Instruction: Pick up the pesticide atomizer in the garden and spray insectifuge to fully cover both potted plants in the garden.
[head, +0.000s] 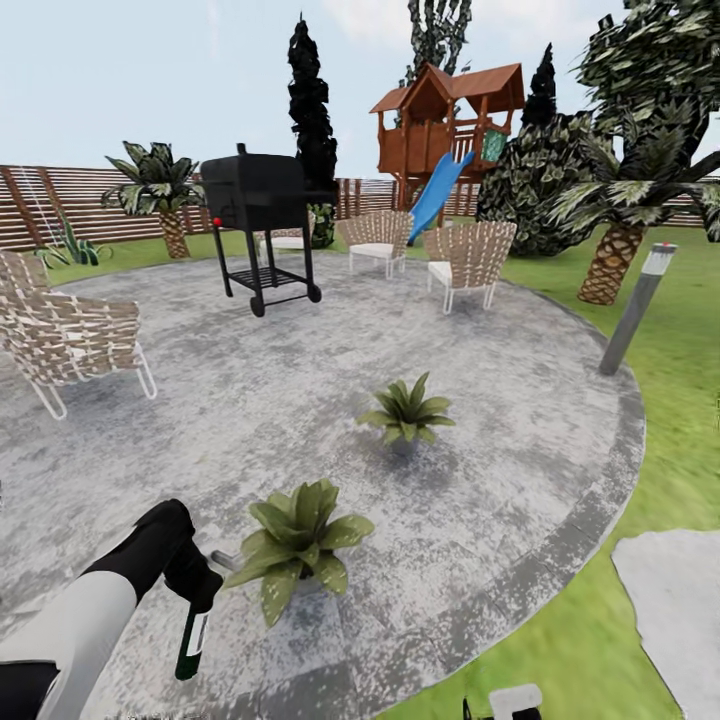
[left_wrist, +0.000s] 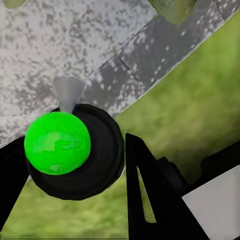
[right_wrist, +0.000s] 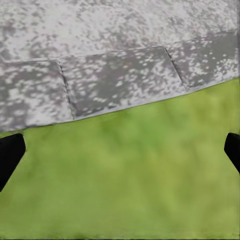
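One plant (head: 300, 540) beside left gripper's (head: 195, 585) atomizer (head: 192, 640).

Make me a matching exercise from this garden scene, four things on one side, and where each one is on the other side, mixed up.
Things:
1. pesticide atomizer
2. nearer potted plant
3. grill
4. play tower

Places:
A. at the far side of the patio, between wicker chairs
B. in front of the fence, with a blue slide
C. in the left gripper, hanging bottom-down
D. on the paving, just beside the held bottle's nozzle

Pairs: 1-C, 2-D, 3-A, 4-B
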